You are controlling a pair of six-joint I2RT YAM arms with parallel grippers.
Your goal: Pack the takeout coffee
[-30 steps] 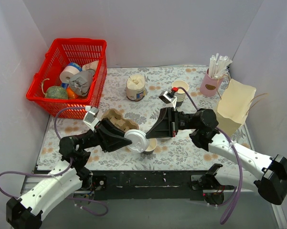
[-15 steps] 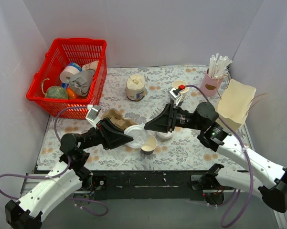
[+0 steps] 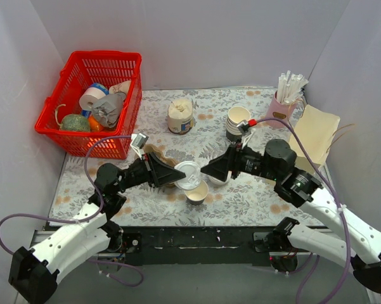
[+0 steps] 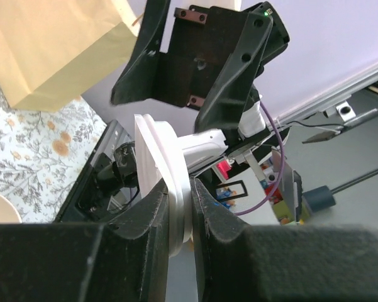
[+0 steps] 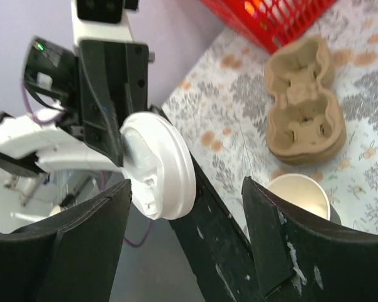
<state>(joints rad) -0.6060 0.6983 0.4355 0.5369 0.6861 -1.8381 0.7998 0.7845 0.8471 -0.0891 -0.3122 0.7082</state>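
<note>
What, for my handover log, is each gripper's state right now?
Left gripper: shut on the white lid.
Right gripper: open, holding nothing.

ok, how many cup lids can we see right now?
1. The lid is clamped in the left gripper, by the open cup. A white object under the right gripper could be another; cannot tell.

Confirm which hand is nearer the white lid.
Left. The left hand is clamped on the white lid. The right hand is open, just right of it in the top view.
</note>
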